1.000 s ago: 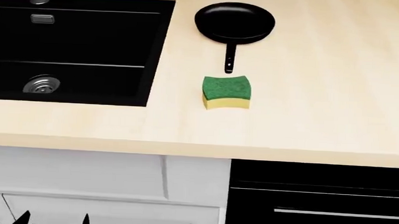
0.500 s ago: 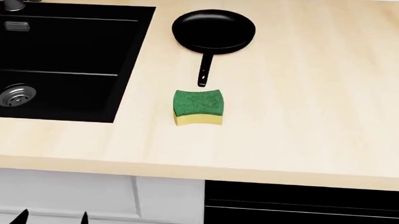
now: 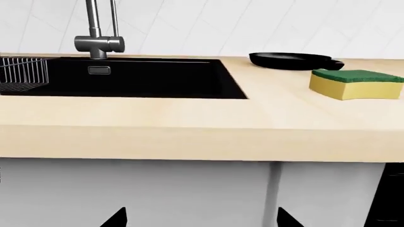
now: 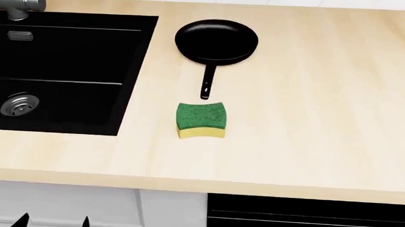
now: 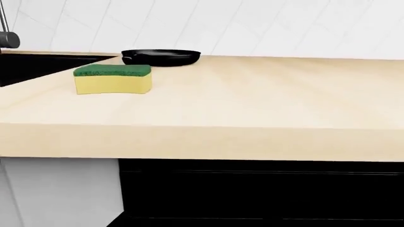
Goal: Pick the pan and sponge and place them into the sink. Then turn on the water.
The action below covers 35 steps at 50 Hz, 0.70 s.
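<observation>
The black pan [image 4: 216, 41] lies on the wooden counter, its thin handle [image 4: 205, 83] pointing toward the front edge. Just in front of the handle's end sits the green-and-yellow sponge [image 4: 201, 121], also seen as sponge [image 3: 355, 83] and sponge [image 5: 113, 79]. The black sink [image 4: 133, 76] is to the left, with a steel drain [image 4: 19, 104] and a grey tap [image 3: 99, 42]. My left gripper [image 3: 202, 220] hangs open and empty below the counter front; its fingertips [image 4: 23, 221] show low in the head view. My right gripper [image 5: 202, 223] is also below the counter, one fingertip [image 5: 117, 221] far out, the other lost against black.
A wire rack [image 3: 22, 73] stands at the sink's far side from the pan. Below the counter edge [image 4: 200, 186] are white cabinet doors [image 4: 84, 205] and a black oven front [image 4: 310, 218]. A tiled wall [image 5: 252, 23] backs the counter.
The head view has shifted: sink, pan and sponge slid left, then lower in the frame. Pan and sponge keep their places on the counter. The left fingertips stay low.
</observation>
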{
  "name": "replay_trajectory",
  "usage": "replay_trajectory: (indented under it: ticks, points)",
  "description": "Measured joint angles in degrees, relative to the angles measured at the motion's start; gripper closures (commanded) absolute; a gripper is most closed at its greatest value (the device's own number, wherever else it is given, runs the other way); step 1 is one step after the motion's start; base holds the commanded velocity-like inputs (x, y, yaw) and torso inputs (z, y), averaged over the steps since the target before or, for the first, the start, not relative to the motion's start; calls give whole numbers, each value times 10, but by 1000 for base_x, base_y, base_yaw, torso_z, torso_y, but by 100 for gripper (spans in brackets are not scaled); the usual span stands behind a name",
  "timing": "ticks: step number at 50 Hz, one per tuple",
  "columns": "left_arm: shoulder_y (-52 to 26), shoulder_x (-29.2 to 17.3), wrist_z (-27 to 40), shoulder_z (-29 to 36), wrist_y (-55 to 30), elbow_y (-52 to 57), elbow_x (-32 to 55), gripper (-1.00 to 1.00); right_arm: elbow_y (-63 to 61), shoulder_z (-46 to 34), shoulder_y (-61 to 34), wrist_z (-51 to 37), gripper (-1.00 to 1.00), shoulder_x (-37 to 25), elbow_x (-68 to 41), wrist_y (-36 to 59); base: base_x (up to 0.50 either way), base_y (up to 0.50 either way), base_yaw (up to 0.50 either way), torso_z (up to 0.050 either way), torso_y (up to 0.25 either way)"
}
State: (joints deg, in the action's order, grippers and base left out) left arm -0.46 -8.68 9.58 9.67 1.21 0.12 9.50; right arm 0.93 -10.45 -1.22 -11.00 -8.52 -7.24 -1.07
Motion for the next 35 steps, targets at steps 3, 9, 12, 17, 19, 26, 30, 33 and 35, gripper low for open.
replay_trajectory:
  ticks: [3, 9, 12, 17, 19, 26, 30, 33, 35]
  points:
    - [-1, -1, 1, 1, 1, 0, 1, -100, 0, -1, 0, -2, -100, -1, -1, 0, 0, 0, 0, 50, 0]
    - [-5, -1, 3, 5, 1, -2, 3, -100, 0, -3, -1, -4, -100, -3, -2, 0, 0, 0, 0, 50, 0]
    - [-8, -1, 4, 7, 1, -2, 3, -100, 1, -4, -1, -6, -100, -3, -3, 0, 0, 0, 0, 33, 0]
    - [-4, -3, 4, 8, 3, 3, 7, -100, 0, -5, -1, -6, -100, -4, -7, -2, 0, 0, 0, 0, 0]
    - [-3, -4, 4, 8, 3, 5, 9, -100, 0, -5, -1, -8, -100, -5, -8, -2, 0, 0, 0, 0, 0]
    - [-5, -5, 5, 12, -3, 10, 16, -100, -4, -3, 0, -12, -100, -6, -15, -2, 0, 0, 0, 0, 0]
    - [-4, -7, 7, 15, -8, 13, 15, -100, -6, -3, 1, -14, -100, -7, -18, -3, 0, 0, 0, 0, 0]
    - [-3, -8, 8, 16, -8, 15, 18, -100, -8, -4, 1, -15, -100, -8, -19, -3, 0, 0, 0, 0, 0]
    - [-2, -9, 7, 14, -10, 18, 25, -100, -13, -5, 2, -17, -100, -9, -19, 0, 0, 0, 0, 0, 0]
